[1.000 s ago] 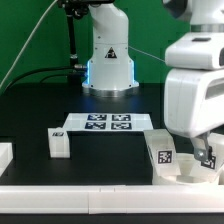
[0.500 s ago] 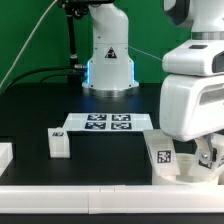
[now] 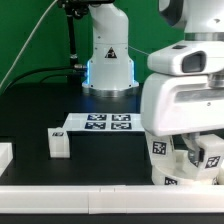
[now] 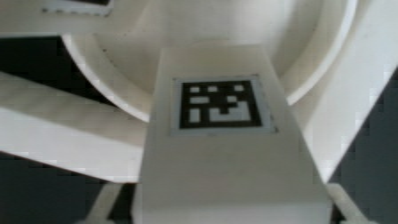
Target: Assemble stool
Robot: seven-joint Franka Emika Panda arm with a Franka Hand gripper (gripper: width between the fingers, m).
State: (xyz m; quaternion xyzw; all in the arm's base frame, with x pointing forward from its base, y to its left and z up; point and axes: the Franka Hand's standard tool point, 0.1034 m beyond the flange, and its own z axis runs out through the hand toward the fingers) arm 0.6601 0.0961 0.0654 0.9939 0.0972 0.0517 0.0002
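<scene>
I've got the gripper (image 3: 188, 152) low over the seat disc (image 3: 182, 178) at the bench's near corner on the exterior view's right, a tagged leg (image 4: 222, 125) centred beneath it, presumably for socketing, with the fingers closed on it.

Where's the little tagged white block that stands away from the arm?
The block leg stands toward the exterior view's left, beside the marker board's left end.

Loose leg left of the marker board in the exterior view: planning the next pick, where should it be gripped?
Pinch the loose leg across its long flat sides, mid-length, coming straight down. It sits on the table with nothing above it, so a vertical approach looks safest.
</scene>
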